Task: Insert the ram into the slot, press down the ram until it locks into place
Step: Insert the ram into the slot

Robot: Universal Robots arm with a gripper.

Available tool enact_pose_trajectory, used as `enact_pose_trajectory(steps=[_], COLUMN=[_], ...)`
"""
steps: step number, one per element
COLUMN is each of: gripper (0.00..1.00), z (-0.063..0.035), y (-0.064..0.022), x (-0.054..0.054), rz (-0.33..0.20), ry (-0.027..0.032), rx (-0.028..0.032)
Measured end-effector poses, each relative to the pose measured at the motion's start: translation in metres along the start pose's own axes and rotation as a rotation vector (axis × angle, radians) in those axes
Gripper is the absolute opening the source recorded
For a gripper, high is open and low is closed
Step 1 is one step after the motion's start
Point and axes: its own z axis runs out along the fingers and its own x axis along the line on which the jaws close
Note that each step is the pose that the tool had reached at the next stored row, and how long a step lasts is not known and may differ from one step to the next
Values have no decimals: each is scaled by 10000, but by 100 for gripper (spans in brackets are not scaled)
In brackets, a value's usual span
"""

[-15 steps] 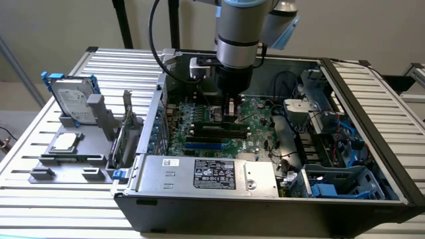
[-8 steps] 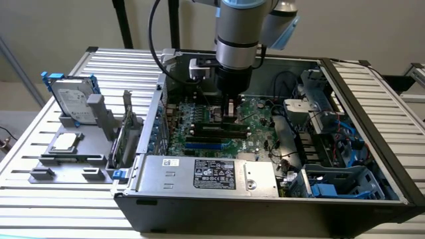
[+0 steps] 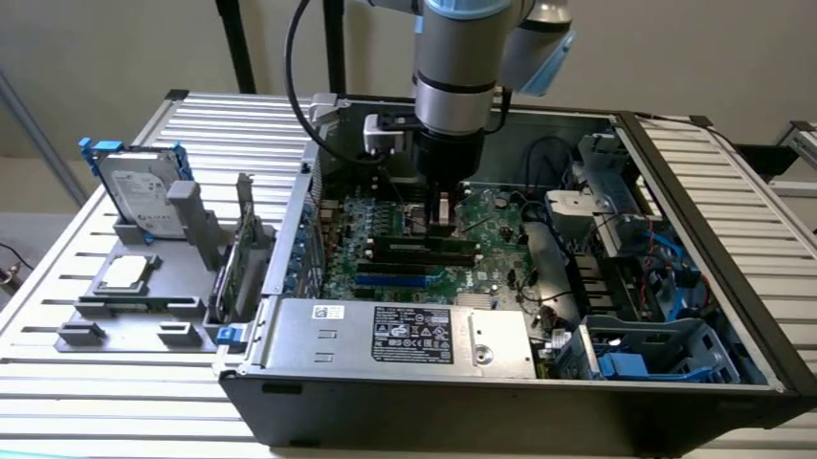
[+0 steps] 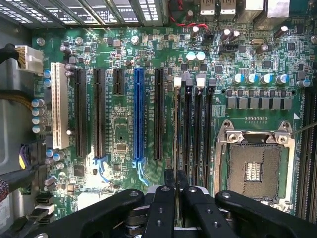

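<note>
While the gripper's (image 4: 176, 174) matte black fingers (image 4: 169, 198) pinch close on the thin, flat ram (image 4: 176, 131), that edge-on stick stands in a long, narrow black slot (image 4: 177, 83), white-clipped, on the glossy green motherboard (image 4: 121, 111).

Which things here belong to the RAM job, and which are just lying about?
Job: gripper, ram held edge-on, slot under it.
Lying about: hard drive, CPU socket, blue slot, labelled silver box.

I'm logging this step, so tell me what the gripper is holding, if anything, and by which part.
The gripper looks shut on the ram, pinching its flat faces at the upper edge; where along its length cannot be told.
</note>
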Motion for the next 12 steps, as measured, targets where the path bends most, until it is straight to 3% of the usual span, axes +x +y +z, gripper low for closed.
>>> enact_pose_trajectory(steps=[5,12], gripper=[13,13], z=[15,24], y=[0,5], x=[-1,-2], rz=[3,5], ry=[-1,0], rx=[49,71])
